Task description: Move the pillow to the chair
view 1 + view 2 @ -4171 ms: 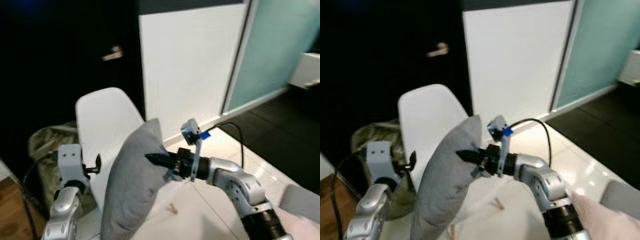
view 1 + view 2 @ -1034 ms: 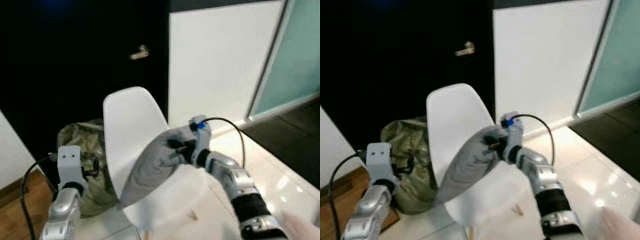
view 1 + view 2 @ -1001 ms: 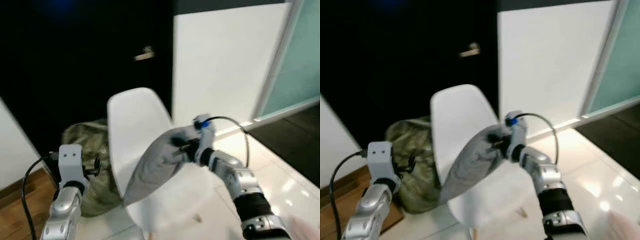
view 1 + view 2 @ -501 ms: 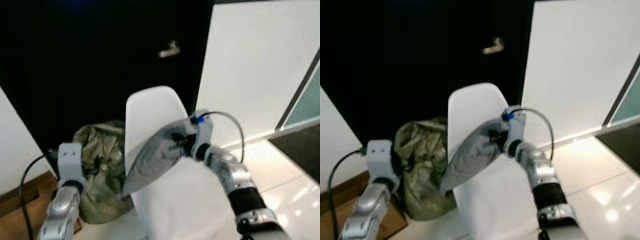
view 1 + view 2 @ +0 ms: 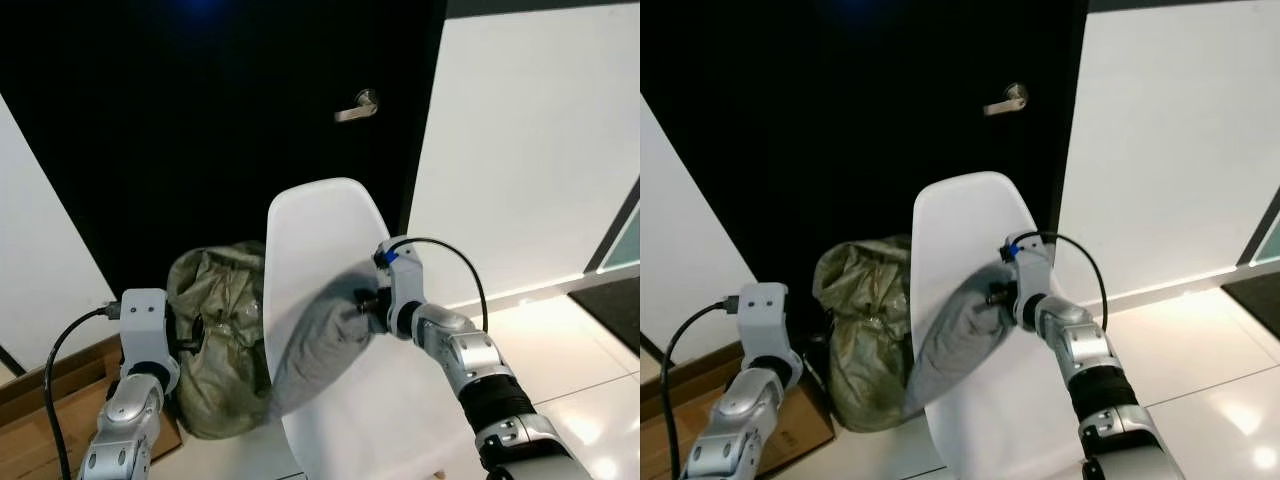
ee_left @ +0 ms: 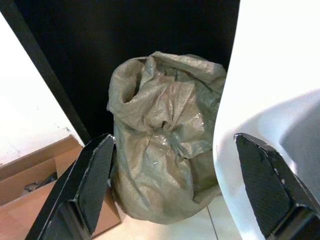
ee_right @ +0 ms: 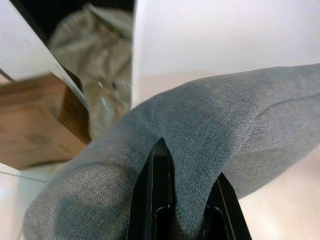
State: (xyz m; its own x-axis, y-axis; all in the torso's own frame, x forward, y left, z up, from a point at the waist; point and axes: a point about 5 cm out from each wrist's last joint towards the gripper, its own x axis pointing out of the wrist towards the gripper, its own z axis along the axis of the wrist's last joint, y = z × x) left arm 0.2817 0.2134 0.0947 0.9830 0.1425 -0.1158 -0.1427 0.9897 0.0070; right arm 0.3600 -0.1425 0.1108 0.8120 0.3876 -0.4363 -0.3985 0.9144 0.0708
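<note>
One grey pillow (image 5: pixel 322 345) pinched in the right tool (image 7: pixel 186 200) over one white chair (image 5: pixel 330 230); left tool (image 6: pixel 180 185) wide.

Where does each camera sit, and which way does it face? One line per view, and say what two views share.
Head eyes: look forward and down at the white chair; both arms show, right gripper holding the grey pillow.
Left wrist: looks along the open left gripper at the olive sack.
Right wrist: looks along its fingers, pinching the pillow.
Shared: chair, sack.
</note>
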